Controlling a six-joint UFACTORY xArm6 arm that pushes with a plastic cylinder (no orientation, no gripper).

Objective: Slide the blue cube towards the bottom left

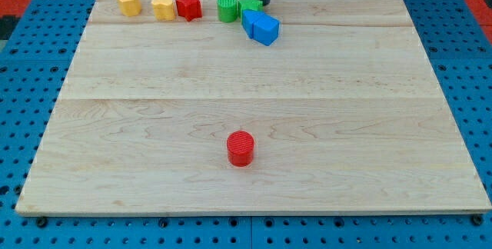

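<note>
Starting at the bottom of the frame, the board [254, 180] is seen as a pale wooden top laid on a blue pegboard [19, 87]. One red cylinder [241, 147] is found low and just left of centre, well apart from everything else.

Everything else is bunched along the top edge. From the upper left, a row is formed by a yellow block [129, 2], a second yellow block [162, 8] and a red block [189, 6], whose exact shapes can't be made out; the second yellow one and the red one look to be touching. A bit further right a green cylinder [227, 8] is seen, with a green block [250, 5] pressed against its right side.

The blue cube [265, 30] is placed top centre, just below and right of the green pair, with another blue block [250, 21] tucked against its left side and partly hidden.

Furthest back, my tip [262, 3] is set down at the top edge, right beside the green block and just above the blue cube. No jaws are carried here, only a plain dark rod, so nothing is clamped.
</note>
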